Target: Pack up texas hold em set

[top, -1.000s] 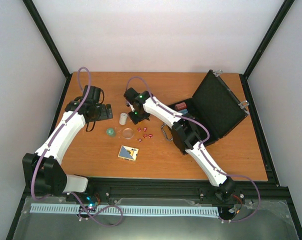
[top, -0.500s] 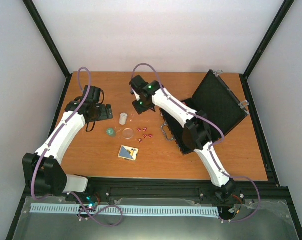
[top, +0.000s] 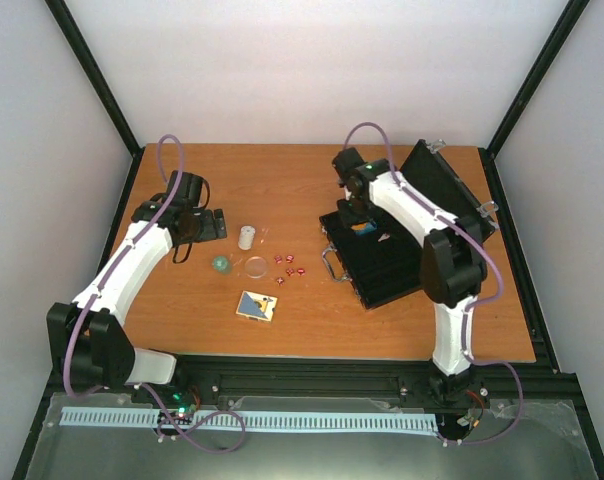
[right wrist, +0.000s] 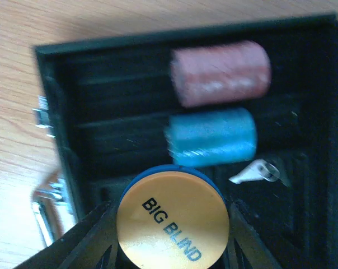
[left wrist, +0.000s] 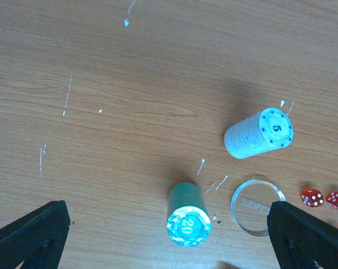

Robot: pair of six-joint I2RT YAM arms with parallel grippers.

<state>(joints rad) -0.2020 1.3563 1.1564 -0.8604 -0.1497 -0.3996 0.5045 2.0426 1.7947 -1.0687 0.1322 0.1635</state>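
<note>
The right tool is about half spread and pinches the orange disc, marked BIG BLIND, between its two fingers at the bottom centre of the right wrist view. It holds the disc above the open black case, which lies at the right of the desk in the top view with its lid raised behind. Inside the case, above the disc in the wrist view, a red chip stack and a blue chip stack lie on their sides in neighbouring grooves, the red one higher in the frame. The case's metal handle sticks out from its left edge.

The left tool is spread wide and holds nothing; its fingers show in the bottom corners of the left wrist view, above bare wood. Between them on the desk stand the teal chip stack and the clear disc just beside it, with the white chip stack higher up and red dice at the right edge. The card deck lies lower, near the centre of the top view.
</note>
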